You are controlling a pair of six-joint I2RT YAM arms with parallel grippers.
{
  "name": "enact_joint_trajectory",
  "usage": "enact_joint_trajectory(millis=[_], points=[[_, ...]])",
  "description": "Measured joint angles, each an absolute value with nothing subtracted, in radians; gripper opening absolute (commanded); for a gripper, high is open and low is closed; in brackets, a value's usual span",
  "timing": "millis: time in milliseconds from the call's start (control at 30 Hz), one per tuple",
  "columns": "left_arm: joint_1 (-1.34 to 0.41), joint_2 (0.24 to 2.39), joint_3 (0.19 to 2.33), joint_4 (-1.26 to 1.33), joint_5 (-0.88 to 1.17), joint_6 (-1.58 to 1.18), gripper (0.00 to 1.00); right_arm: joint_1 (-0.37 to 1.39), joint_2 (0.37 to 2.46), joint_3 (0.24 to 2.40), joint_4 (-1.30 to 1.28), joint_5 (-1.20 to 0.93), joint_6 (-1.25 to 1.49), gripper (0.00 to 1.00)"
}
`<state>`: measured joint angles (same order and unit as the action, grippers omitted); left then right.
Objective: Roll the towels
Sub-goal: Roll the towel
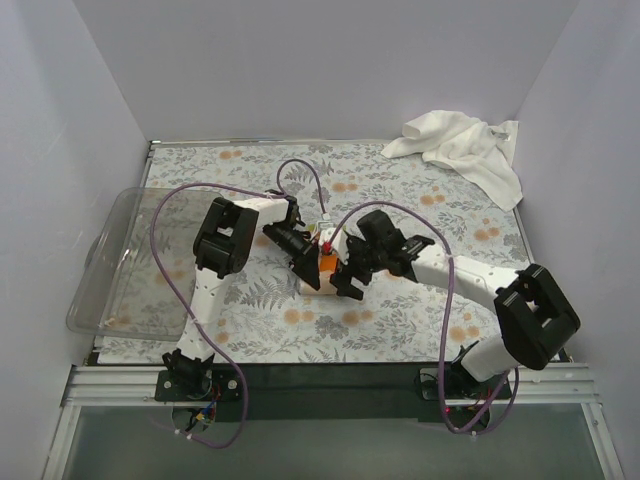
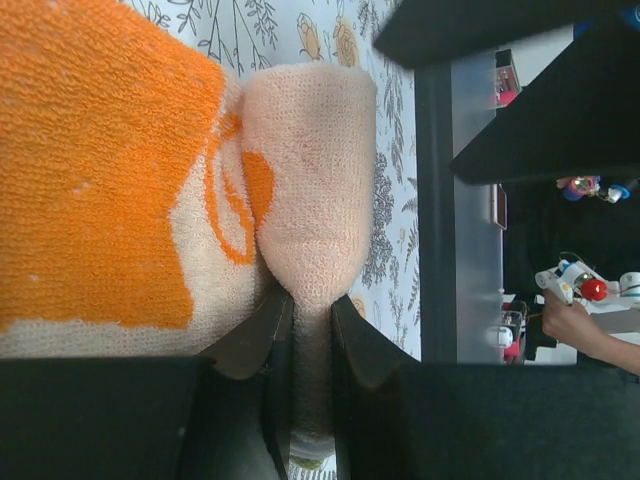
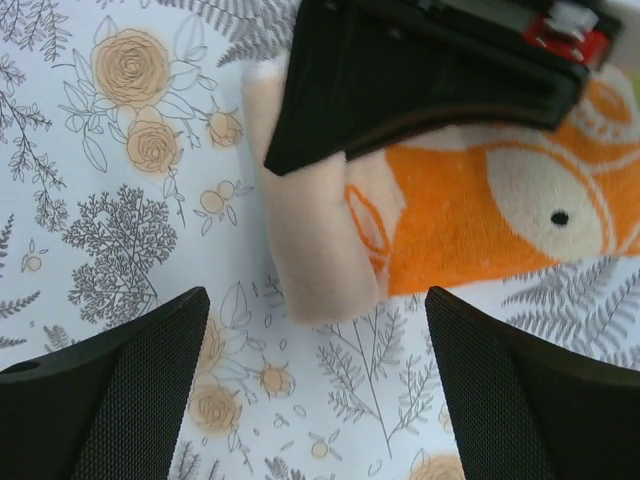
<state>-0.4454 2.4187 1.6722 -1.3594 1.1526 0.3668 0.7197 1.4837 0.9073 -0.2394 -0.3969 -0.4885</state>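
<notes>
The small white cloth printed orange (image 1: 323,268) lies at the middle of the table, partly rolled. In the left wrist view the rolled end (image 2: 310,190) is pinched between my left gripper's (image 2: 305,310) fingers. My left gripper (image 1: 306,262) is shut on this roll. In the right wrist view the roll (image 3: 320,260) lies beside the flat orange part (image 3: 480,230), with my left gripper's black body above it. My right gripper (image 3: 315,330) is open, its fingers wide apart just short of the roll. It shows in the top view (image 1: 345,275) too. The large white towel (image 1: 462,148) lies crumpled at the far right corner.
A clear plastic tray (image 1: 115,265) sits at the table's left edge. The fern-patterned covering (image 1: 400,320) spans the table. White walls stand on three sides. A black rail (image 1: 330,375) runs along the near edge by the arm bases.
</notes>
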Motion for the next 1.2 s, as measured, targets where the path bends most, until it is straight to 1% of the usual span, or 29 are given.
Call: enact_joint_trajectory(millis=[100,200,367,400,500,533,567,600,667,767,800,900,933,1000,1067,1200], points=[[-0.442,2.423,1.673,-1.374,1.151,0.371,0.06,0.806,1.464,0.837,-0.138,-0.338,-0.56,0.75],[-0.44,2.424,1.673,-1.383,1.148,0.376,0.06,0.84,1.481,0.797,-0.07,-0.29,-0.612,0.73],[-0.44,2.424,1.671,-1.384,1.147,0.377,0.06,0.852,1.536,0.781,0.014,-0.237,-0.672,0.58],[-0.44,2.424,1.67,-1.384,1.147,0.377,0.06,0.853,1.546,0.781,0.026,-0.234,-0.68,0.52],[-0.44,2.424,1.67,-1.384,1.147,0.377,0.07,0.859,1.572,0.781,0.036,-0.24,-0.694,0.43],[-0.44,2.424,1.67,-1.384,1.147,0.377,0.07,0.86,1.58,0.781,0.036,-0.246,-0.696,0.34],[-0.44,2.424,1.67,-1.383,1.147,0.376,0.08,0.86,1.592,0.781,0.036,-0.253,-0.7,0.27],[-0.44,2.423,1.67,-1.384,1.146,0.376,0.08,0.86,1.603,0.781,0.036,-0.258,-0.701,0.13],[-0.439,2.421,1.666,-1.383,1.144,0.374,0.09,0.858,1.617,0.791,0.037,-0.27,-0.703,0.01],[-0.434,2.405,1.642,-1.369,1.139,0.373,0.17,0.852,1.63,0.813,0.02,-0.294,-0.683,0.01],[-0.432,2.397,1.63,-1.361,1.138,0.373,0.23,0.849,1.637,0.823,0.009,-0.306,-0.678,0.01],[-0.423,2.36,1.589,-1.325,1.126,0.374,0.31,0.829,1.665,0.868,-0.043,-0.365,-0.652,0.01],[-0.42,2.341,1.572,-1.306,1.118,0.373,0.37,0.822,1.673,0.883,-0.06,-0.385,-0.646,0.01],[-0.414,2.296,1.537,-1.268,1.1,0.37,0.42,0.8,1.696,0.919,-0.109,-0.44,-0.632,0.01],[-0.402,2.251,1.51,-1.224,1.078,0.364,0.45,0.782,1.713,0.947,-0.15,-0.486,-0.627,0.01],[-0.352,2.17,1.472,-1.137,1.031,0.348,0.47,0.75,1.755,1.007,-0.253,-0.575,-0.616,0.01]])
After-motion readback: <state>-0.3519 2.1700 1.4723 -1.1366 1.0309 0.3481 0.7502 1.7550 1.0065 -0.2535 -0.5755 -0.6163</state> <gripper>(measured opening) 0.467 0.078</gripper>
